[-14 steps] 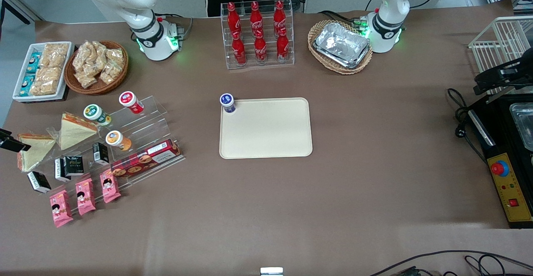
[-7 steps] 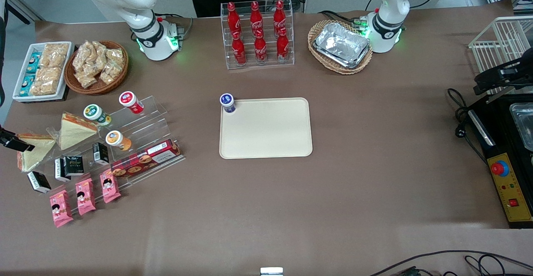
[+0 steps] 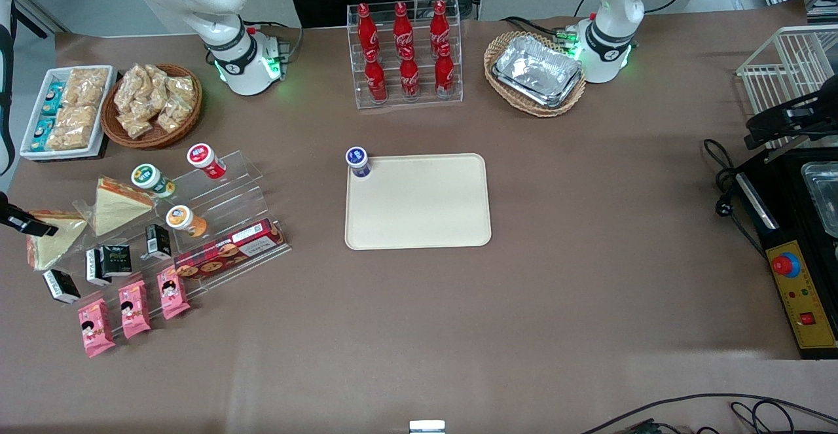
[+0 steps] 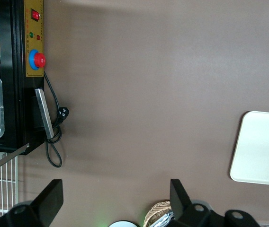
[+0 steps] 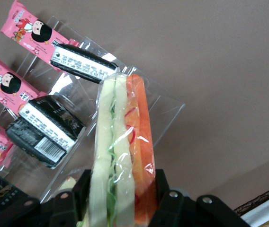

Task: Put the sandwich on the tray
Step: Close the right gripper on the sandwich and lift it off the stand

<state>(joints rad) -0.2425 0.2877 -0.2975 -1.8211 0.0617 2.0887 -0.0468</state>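
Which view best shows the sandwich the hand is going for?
The right wrist view: the sandwich fills it edge-on, filling layers plain, clamped between the hand's fingers. The front view shows the wedge small at the table's working-arm end, partly under the hand. The left wrist view shows none of it.

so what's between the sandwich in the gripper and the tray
Front view: the clear stand with the other sandwich, an orange-lidded cup and a cookie box, then bare table. The gripper, at the working arm's end, is shut on the sandwich.
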